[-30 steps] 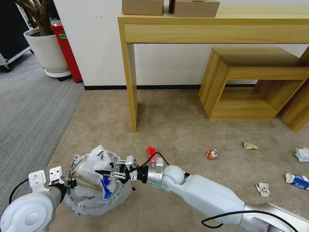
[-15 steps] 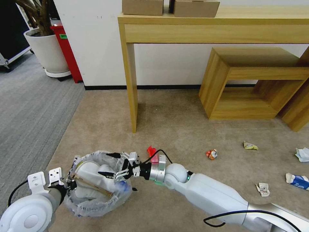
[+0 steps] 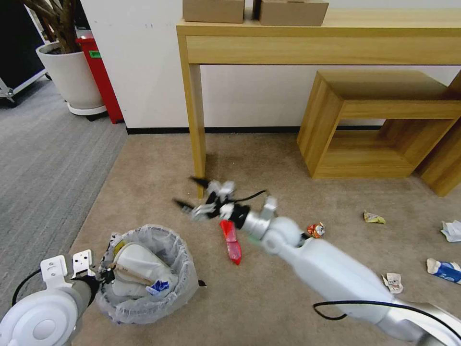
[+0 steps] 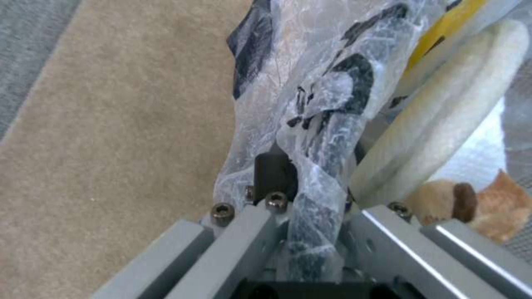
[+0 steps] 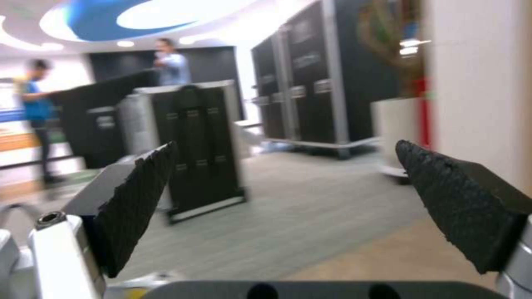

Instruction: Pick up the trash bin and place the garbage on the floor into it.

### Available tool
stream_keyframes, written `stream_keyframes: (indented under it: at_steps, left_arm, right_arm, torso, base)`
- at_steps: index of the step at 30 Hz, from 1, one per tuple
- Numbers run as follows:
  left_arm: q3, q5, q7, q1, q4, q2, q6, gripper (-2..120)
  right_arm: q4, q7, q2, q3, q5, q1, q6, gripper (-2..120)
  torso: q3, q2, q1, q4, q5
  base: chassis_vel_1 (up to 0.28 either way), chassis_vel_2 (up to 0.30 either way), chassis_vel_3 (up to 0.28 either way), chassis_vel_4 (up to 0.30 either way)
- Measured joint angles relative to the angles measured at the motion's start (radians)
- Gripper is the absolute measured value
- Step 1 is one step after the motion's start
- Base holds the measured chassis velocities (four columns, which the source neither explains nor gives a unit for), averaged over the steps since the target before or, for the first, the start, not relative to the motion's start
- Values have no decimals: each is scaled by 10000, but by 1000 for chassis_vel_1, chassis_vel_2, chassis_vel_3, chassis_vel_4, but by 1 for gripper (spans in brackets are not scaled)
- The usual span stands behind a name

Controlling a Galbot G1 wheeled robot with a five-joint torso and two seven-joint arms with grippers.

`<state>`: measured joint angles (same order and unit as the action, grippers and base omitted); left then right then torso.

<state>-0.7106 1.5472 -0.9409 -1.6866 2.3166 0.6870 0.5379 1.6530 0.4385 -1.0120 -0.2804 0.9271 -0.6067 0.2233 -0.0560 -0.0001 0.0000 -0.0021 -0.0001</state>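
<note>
I am between two pieces of garbage: my right gripper [image 3: 192, 194] is wide open and empty, in the air above the beige carpet [image 3: 269, 158], near the foot of the wooden table leg [image 3: 196, 125]. My left gripper [image 4: 288, 195] is closed on the rim of the trash bin [image 3: 144, 269], pinching the crinkled plastic liner together with the dark wall, and it holds the bin at about 9 o'clock in the head view. Inside the bin I see a white slipper [image 3: 139, 266], a wooden stick [image 3: 129, 274] lying across it, and a small blue-and-white scrap [image 3: 157, 287]. The nearest thing to take is, I think, the long red wrapper [image 3: 230, 240], which lies on the carpet just beside my right wrist, toward 6 o'clock from the open fingers. For this I must turn the gripper down and set one finger on each side of the thin wrapper. More litter waits toward 3 o'clock: a crumpled red wrapper [image 3: 315, 230], a yellow wrapper [image 3: 373, 218], a white paper [image 3: 451, 229], a blue-white carton [image 3: 444, 269] and a small printed scrap [image 3: 393, 281].
</note>
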Motion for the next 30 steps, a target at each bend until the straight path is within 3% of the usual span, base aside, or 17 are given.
stream_keyframes:
  at_steps: [2, 5, 6, 8, 9, 11, 13, 15, 17, 20, 30]
  left_arm:
    - [12, 401, -38, 290, -162, -326, 8, 0]
    - [55, 466, -54, 401, -237, -420, 10, 0]
    - [185, 611, -36, 643, -352, -579, 18, 0]
    - [222, 648, -31, 705, -375, -623, 20, 0]
    - [336, 804, -28, 928, -461, -789, 20, 0]
    - [378, 877, -43, 1009, -490, -847, 19, 0]
    - [522, 1191, -102, 1313, -578, -1087, 16, 0]
    - [549, 1291, -123, 1387, -592, -1158, 15, 0]
    - [635, 1584, -195, 1605, -647, -1392, -10, 0]
    - [651, 1754, -230, 1702, -696, -1594, -21, 0]
    - [627, 1913, -250, 1730, -726, -1836, -21, 0]
  right_arm:
    - [416, -581, 455, 974, -361, -810, -110, 100]
    - [537, -782, 557, 1365, -518, -1162, -177, 100]
    - [708, -1326, 691, 2105, -901, -1847, -407, 100]
    - [732, -1453, 706, 2243, -963, -1957, -464, 100]
    - [830, -2196, 767, 2783, -1305, -2403, -865, 100]
    - [839, -2451, 780, 2896, -1411, -2505, -1037, 100]
    - [848, -3887, 807, 3303, -1816, -2881, -1998, 100]
    - [847, -4234, 807, 3356, -1841, -2932, -2272, 100]
    - [728, -5501, 768, 3472, -1873, -3044, -3341, 100]
    - [417, -5983, 710, 3305, -1720, -3061, -3756, 100]
    - [-416, -6239, 367, 2585, -865, -2746, -4391, 100]
  torso:
    - [0, 0, 0, -3, 2]
    - [1, 0, -1, -2, 2]
    - [0, 0, 0, -2, 1]
    - [0, 0, 0, -1, 1]
    - [1, 0, 0, -1, 0]
    - [1, 1, 0, -1, 0]
    - [0, 1, 0, -2, -1]
    - [0, 1, 0, -2, 0]
    - [0, 1, 0, 0, 0]
    - [0, 1, 0, -1, -1]
    - [0, 1, 0, 0, -2]
  base:
    - [0, 0, 0, 0]
    - [0, 0, 0, 0]
    - [0, 0, 0, 0]
    - [0, 0, 0, 0]
    - [0, 0, 0, 0]
    - [0, 0, 0, 0]
    - [0, 0, 0, 0]
    - [0, 0, 0, 0]
    - [0, 0, 0, 0]
    - [0, 0, 0, 0]
    - [0, 0, 0, 0]
